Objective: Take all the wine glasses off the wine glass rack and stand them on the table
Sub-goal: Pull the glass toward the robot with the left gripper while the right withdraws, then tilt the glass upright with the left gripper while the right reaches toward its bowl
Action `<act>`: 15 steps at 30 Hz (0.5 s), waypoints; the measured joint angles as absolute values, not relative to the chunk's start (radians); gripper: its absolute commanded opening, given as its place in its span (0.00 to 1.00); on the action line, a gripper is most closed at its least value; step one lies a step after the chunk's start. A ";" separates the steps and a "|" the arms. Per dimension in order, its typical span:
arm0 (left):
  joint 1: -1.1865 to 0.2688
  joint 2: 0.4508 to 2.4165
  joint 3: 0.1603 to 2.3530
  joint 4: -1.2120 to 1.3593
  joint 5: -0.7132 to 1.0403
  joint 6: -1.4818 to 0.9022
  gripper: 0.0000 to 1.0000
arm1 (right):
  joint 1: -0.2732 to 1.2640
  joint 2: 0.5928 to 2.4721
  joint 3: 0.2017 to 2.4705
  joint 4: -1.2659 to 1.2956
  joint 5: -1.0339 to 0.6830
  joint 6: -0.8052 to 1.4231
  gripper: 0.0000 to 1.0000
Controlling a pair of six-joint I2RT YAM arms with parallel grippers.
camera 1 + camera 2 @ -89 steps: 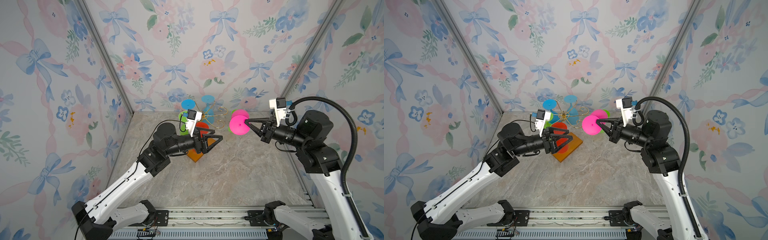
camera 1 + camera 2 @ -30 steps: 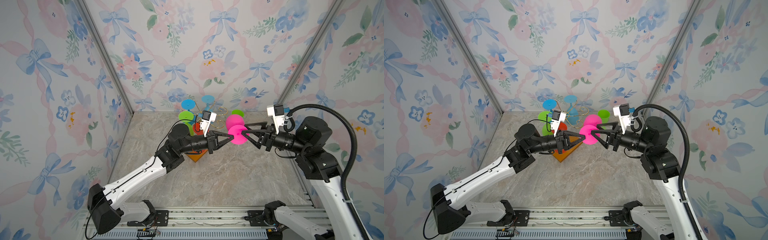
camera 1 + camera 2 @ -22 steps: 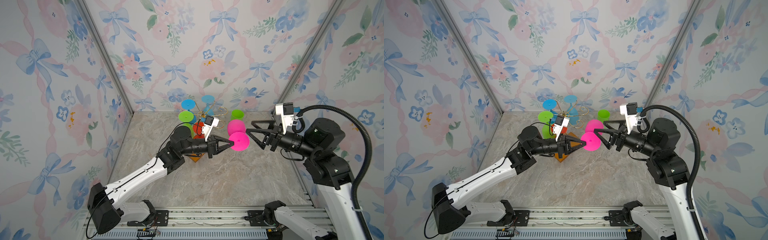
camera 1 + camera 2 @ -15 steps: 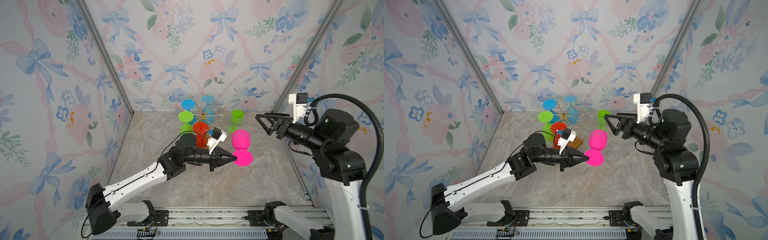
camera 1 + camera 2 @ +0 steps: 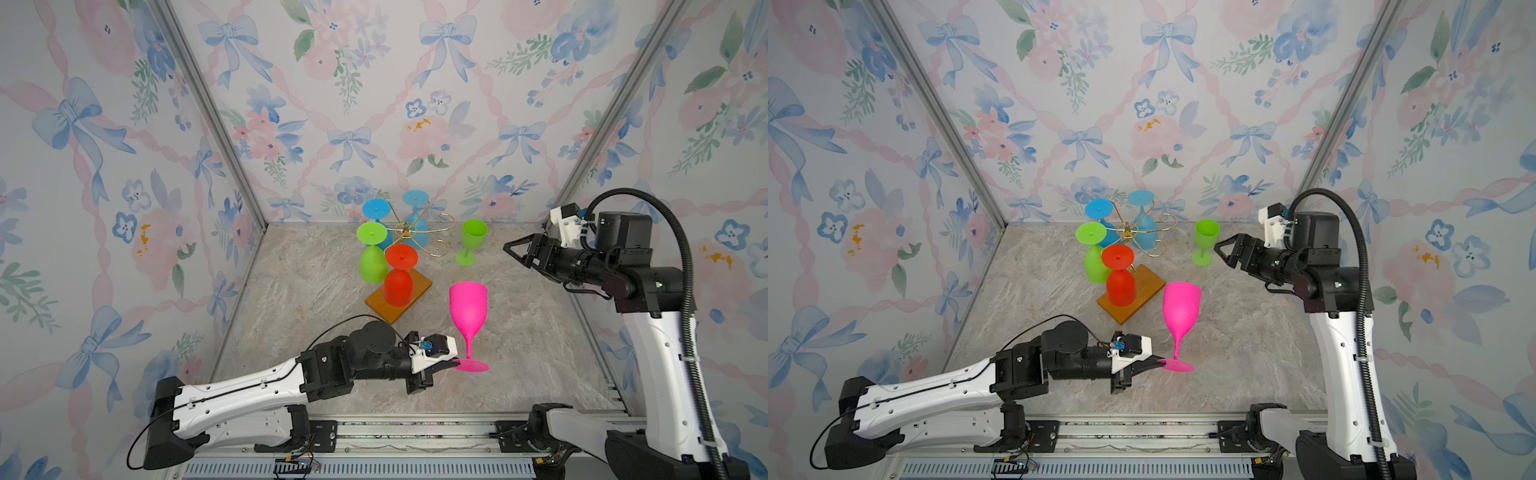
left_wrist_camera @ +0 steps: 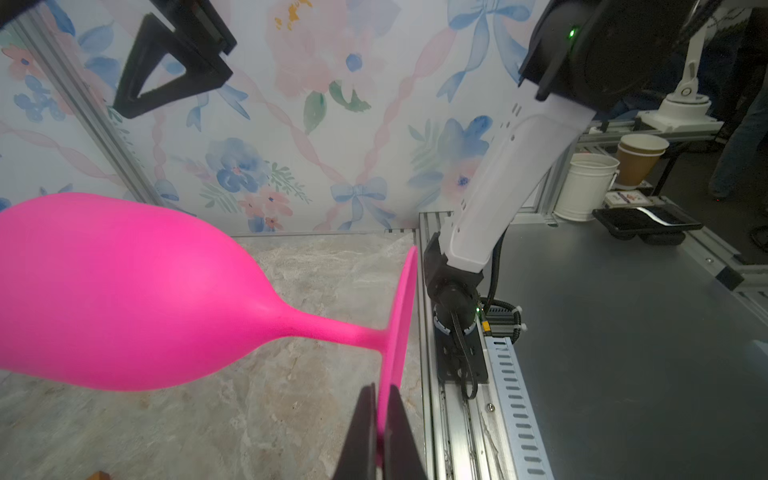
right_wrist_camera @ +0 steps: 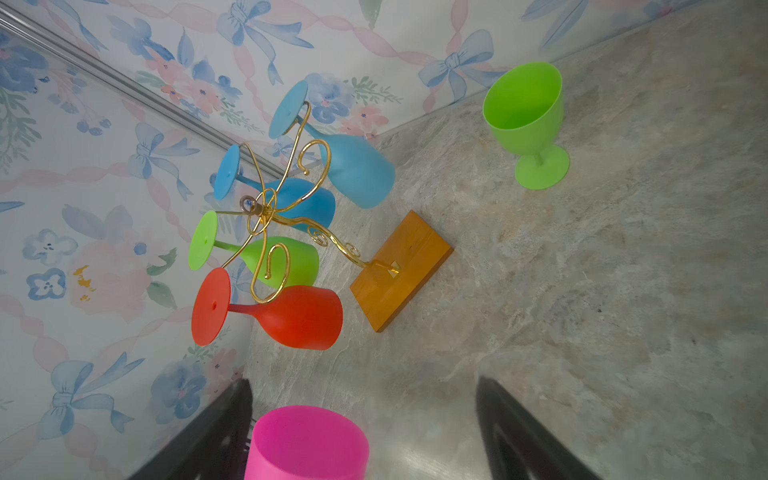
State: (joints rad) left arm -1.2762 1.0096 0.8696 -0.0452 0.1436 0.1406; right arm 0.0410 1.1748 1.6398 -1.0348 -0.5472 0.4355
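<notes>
Already the pink wine glass (image 5: 468,309) is held clear of the wine glass rack (image 5: 406,229), near and to the right of its wooden base (image 5: 420,286), over the near middle of the marble tabletop (image 5: 540,332). The left gripper (image 5: 451,365) is reaching in from the left and pinching the left rim of the glass's flat foot, jaws closed on it, one behind the disc and one in front. The glass's long axis is running nearly level, bowl and open mouth toward the back. The foot is hanging well above the tabletop. The right gripper (image 5: 514,250) is hovering with jaws spread and empty, well apart at the far right. So the setting-down is probably falling to the left arm: turning the glass upright and lowering it, then releasing and backing off leftward.
</notes>
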 measured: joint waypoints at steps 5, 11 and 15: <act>-1.349 1.011 0.837 -0.078 -0.044 0.287 0.00 | 0.042 1.179 1.570 -1.085 -0.599 0.416 0.85; -1.409 1.027 0.799 -0.076 -0.267 0.501 0.00 | 0.102 1.201 1.555 -1.140 -0.621 0.378 0.84; -1.443 1.067 0.762 -0.078 -0.342 0.606 0.00 | 0.168 1.221 1.557 -1.171 -0.616 0.356 0.83</act>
State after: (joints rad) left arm -1.4429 1.0668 0.7620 -0.0776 -0.3420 0.6056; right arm 0.1677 1.2205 1.5570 -1.1709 -0.6155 0.3557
